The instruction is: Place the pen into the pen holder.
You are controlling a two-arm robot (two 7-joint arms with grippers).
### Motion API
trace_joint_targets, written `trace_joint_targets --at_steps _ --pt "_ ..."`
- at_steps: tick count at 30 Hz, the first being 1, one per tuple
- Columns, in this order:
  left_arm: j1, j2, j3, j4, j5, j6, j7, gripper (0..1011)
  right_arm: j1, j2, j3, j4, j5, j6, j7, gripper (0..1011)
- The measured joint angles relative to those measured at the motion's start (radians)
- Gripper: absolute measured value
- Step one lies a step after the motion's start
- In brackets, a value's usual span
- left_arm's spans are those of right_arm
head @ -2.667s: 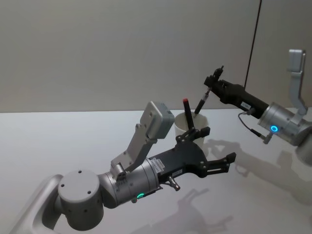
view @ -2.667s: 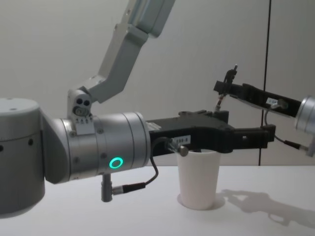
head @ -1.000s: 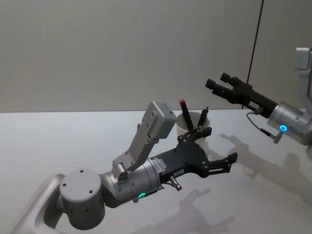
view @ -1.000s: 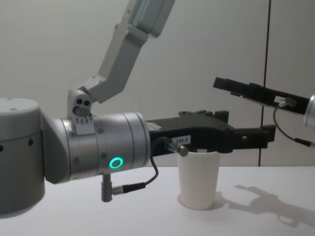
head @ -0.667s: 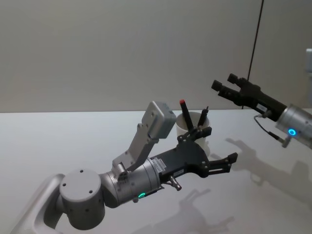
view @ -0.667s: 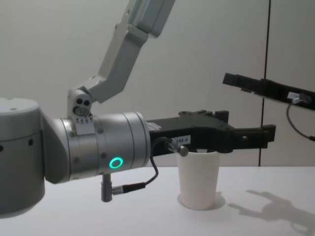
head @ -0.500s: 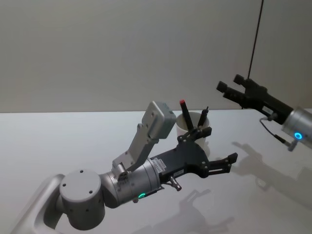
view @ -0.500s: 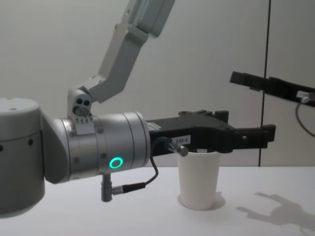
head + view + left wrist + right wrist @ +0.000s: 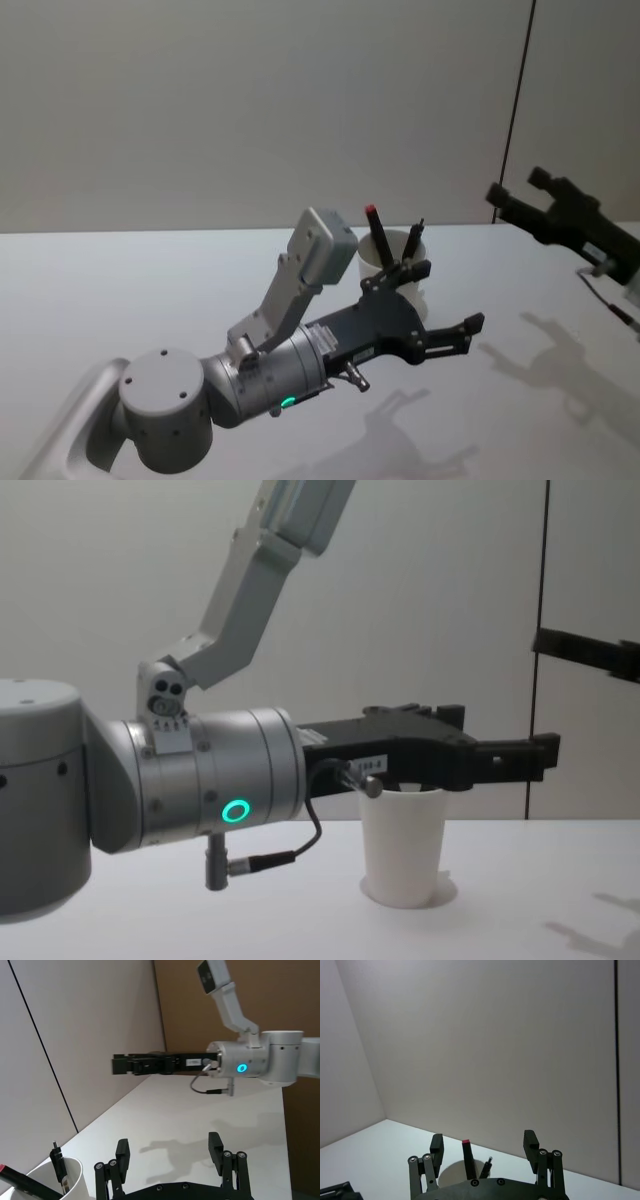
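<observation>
1. We are seeing the pen [image 9: 414, 243] standing in the pen holder [image 9: 395, 270] on the counter [image 9: 150, 290].
2. Our left gripper [image 9: 446, 303] is hovering just beside the holder, jaws wide.
3. Our right gripper [image 9: 520, 200] is hanging well right of the holder, jaws wide, empty.

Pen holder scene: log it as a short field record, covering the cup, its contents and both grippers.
pen holder: white paper cup, upright on the table
contents: red-capped pen and black pen, both leaning inside
left gripper: open, empty, beside the cup
right gripper: open, empty, raised off to the cup's right
task state: pen in holder
</observation>
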Motion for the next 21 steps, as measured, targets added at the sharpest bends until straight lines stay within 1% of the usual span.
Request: trace_joint_targets --at_steps 6,9,16,21 --pt "0.0 0.0 0.0 0.0 0.0 0.0 0.0 1000 -0.075 0.034 0.016 -0.087 0.007 -0.009 -0.054 1001" --pt "0.0 0.0 0.0 0.0 0.0 0.0 0.0 1000 -0.124 0.057 0.026 -0.139 0.011 -0.018 -0.088 1001" --pt "0.0 0.0 0.0 0.0 0.0 0.0 0.0 1000 -0.196 0.087 0.04 -0.209 0.019 -0.03 -0.136 1002" --pt "0.0 0.0 0.0 0.0 0.0 0.0 0.0 1000 -0.232 0.101 0.046 -0.24 0.023 -0.035 -0.162 1001"
